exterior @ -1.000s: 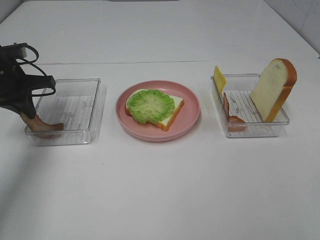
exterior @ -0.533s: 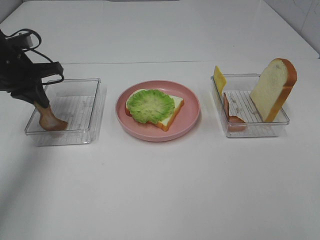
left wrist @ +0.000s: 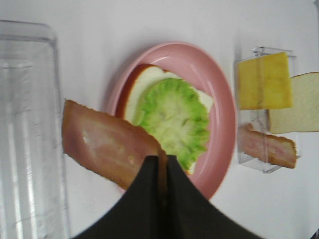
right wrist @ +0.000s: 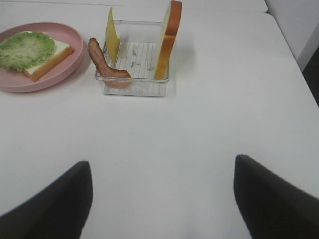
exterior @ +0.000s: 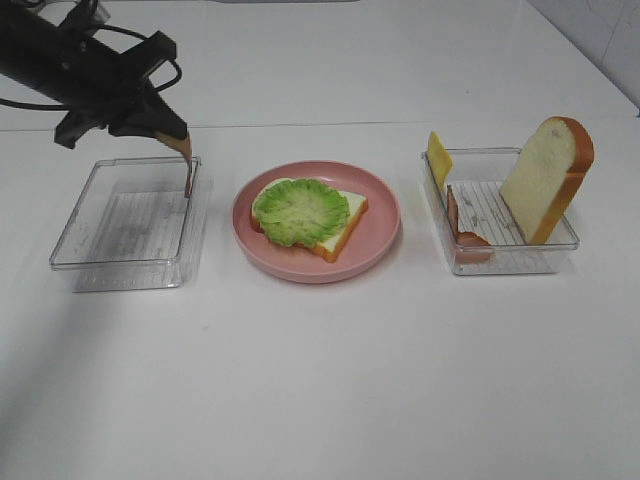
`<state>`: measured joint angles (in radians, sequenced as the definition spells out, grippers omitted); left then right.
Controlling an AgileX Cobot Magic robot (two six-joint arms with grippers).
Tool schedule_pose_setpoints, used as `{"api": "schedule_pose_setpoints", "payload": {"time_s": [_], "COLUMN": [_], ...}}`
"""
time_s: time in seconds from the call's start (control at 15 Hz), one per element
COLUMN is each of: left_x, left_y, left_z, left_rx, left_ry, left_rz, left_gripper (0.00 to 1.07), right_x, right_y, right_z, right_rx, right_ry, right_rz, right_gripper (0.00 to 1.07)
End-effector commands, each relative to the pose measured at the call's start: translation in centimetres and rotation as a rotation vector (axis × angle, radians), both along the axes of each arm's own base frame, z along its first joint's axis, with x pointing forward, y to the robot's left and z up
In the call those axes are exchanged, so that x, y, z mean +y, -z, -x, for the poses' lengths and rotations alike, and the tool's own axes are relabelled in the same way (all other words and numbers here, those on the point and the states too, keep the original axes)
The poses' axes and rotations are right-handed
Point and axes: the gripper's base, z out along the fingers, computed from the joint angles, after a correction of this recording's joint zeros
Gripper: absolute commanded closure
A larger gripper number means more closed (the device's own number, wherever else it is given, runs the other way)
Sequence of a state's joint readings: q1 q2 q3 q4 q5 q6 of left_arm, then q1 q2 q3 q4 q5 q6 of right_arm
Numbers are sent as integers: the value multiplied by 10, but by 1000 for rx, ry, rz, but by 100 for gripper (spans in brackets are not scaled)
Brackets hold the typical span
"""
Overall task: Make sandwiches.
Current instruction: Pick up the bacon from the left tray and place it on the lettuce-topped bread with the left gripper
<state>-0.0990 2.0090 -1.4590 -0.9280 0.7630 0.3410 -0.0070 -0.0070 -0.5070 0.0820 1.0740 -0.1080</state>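
Note:
My left gripper [exterior: 176,142] is shut on one end of a reddish-brown bacon strip [exterior: 187,172], which hangs above the far right corner of the left tray [exterior: 84,262]. In the left wrist view the bacon strip [left wrist: 105,145] sticks out from the gripper [left wrist: 162,172] beside the plate. A bread slice [exterior: 351,213] topped with a green lettuce leaf [exterior: 299,210] lies on the pink plate [exterior: 385,215]. My right gripper [right wrist: 162,199] stands open over bare table, short of the right tray [right wrist: 132,85]. It does not show in the exterior view.
The right tray [exterior: 505,262] holds a yellow cheese slice [exterior: 439,158], another bacon strip [exterior: 463,228] and an upright bread slice [exterior: 548,178]. The left tray holds nothing. The table's back edge runs behind the trays.
My left gripper has lifted the bacon strip out of the left tray and carried it up and to the right, toward the plate. The right side is unchanged.

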Motion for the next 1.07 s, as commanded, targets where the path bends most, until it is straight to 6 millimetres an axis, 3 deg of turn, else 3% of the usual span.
{"api": "schedule_pose_setpoints", "payload": {"time_s": [0.07,0.33,0.6,0.8,0.87,1.07], "left_x": [-32,-84,-117,-140,-149,-148], "left_y": [-14,-23,-15,0,21,46], "left_z": [-1,7,9,1,-6,-9], "left_rx": [-104,-187,-204,-176,-124,-54], "left_ry": [6,39,72,113,133,115], "left_rz": [80,176,192,213,227,208], "left_gripper": [107,107,107,107,107,107], "right_x": [0,0,0,0,0,0], "right_y": [0,0,0,0,0,0], "right_z": [1,1,1,1,1,1], "right_rx": [-19,-19,-19,-19,-19,-19], "right_ry": [0,0,0,0,0,0], "right_rz": [3,3,3,3,3,3], "right_gripper": [34,34,34,34,34,34]}}
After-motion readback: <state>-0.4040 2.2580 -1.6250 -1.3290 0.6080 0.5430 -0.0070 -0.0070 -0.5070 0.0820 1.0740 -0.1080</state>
